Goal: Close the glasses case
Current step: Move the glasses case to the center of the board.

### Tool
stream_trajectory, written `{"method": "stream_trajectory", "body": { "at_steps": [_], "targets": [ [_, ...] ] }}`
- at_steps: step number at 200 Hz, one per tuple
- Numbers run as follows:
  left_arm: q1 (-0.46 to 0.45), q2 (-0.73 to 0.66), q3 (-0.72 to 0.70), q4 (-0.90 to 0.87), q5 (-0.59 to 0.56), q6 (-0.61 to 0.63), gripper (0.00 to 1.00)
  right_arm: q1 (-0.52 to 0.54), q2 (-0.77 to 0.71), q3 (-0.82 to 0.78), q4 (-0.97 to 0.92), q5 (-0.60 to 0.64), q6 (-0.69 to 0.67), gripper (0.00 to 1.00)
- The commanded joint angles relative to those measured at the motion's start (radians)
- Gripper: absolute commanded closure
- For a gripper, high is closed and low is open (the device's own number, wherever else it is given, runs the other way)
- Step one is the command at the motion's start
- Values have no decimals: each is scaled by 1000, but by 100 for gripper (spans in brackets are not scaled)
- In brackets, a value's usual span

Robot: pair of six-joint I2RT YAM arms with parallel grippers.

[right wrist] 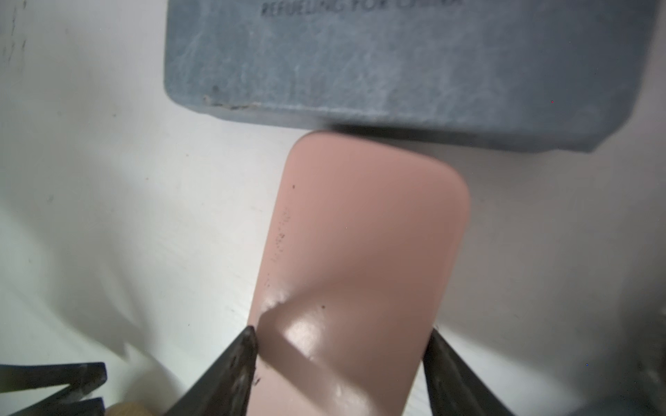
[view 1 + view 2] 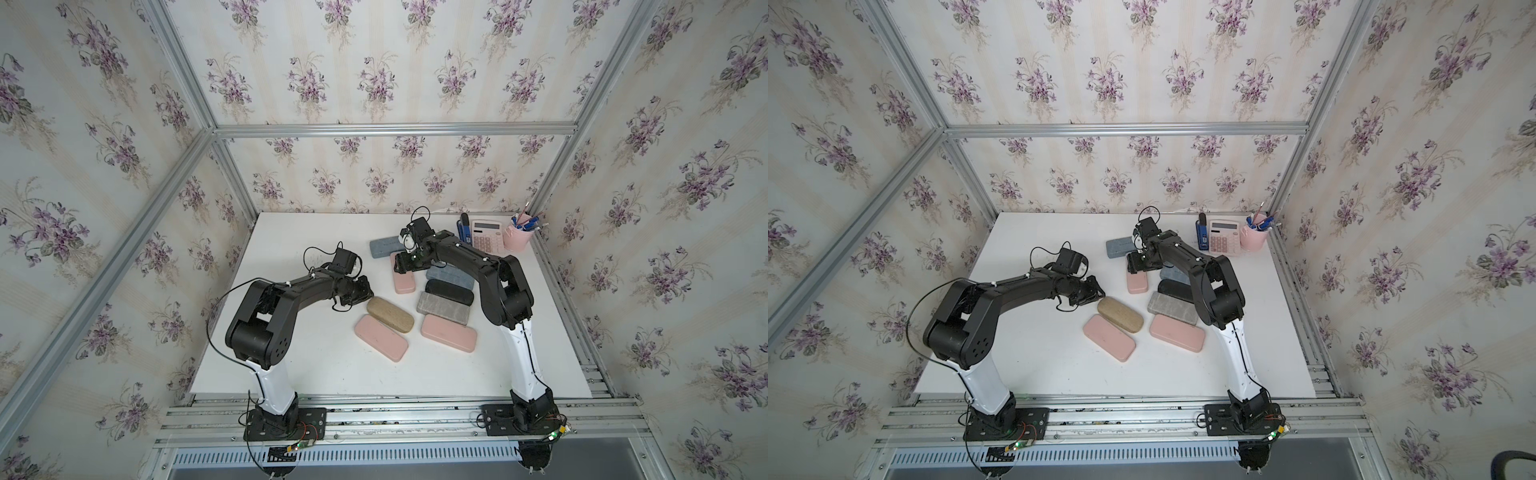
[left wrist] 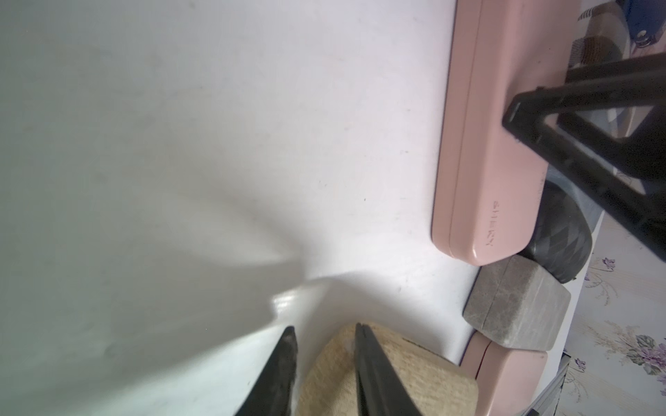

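- Right gripper [image 1: 342, 333] straddles the pink glasses case [image 1: 367, 223], tips at both long edges. Squeezing? Can't tell.
- Rear-centre of the white table [image 2: 316, 232], lid looks down: a firm latching press seems next.
- Glossy smooth shell, rounded corners, just beside a marbled blue-grey case [image 1: 396, 65].
- Left gripper [image 3: 324, 327], slightly parted, empty, by a tan woven case [image 3: 396, 378].
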Motion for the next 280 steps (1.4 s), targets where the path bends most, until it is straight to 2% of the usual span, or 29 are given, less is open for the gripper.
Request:
{"method": "stream_trajectory", "body": {
  "at_steps": [1,15,23,29,38,79,115,149,184,219,227,230,262,280],
  "targets": [
    [26,-60,-28,-21,-71,-22,58,50,6,2,-112,-35,-125,32],
    [47,-115,-43,-32,-90,-28,51,64,7,-2,-134,-17,-165,32],
    [49,-147,-38,-46,-108,-23,46,70,5,-2,-147,-5,-187,33],
    [49,-166,-28,-60,-119,-14,37,72,3,-2,-154,5,-199,33],
    [55,-179,-4,-89,-129,-3,32,76,2,-2,-160,12,-225,34],
    [94,-174,61,-107,-86,10,29,93,16,50,-215,145,-324,35],
    [132,-94,115,-98,-89,-1,24,140,33,74,-212,217,-390,34],
    [183,11,209,-122,-69,-6,24,137,116,181,-259,251,-321,33],
    [209,24,221,-101,-56,-7,24,93,104,208,-199,100,-205,26],
    [234,0,191,-83,-7,-8,23,83,79,195,-181,65,-105,18],
    [240,-6,180,-77,3,-7,23,84,74,184,-176,38,-91,3],
    [243,-8,177,-74,7,-8,23,85,72,177,-170,25,-87,0],
    [250,-27,142,-58,28,-11,22,99,27,95,-98,11,-35,0],
    [257,-37,121,-51,28,-11,21,119,24,87,-96,71,-25,0]
  ]
}}
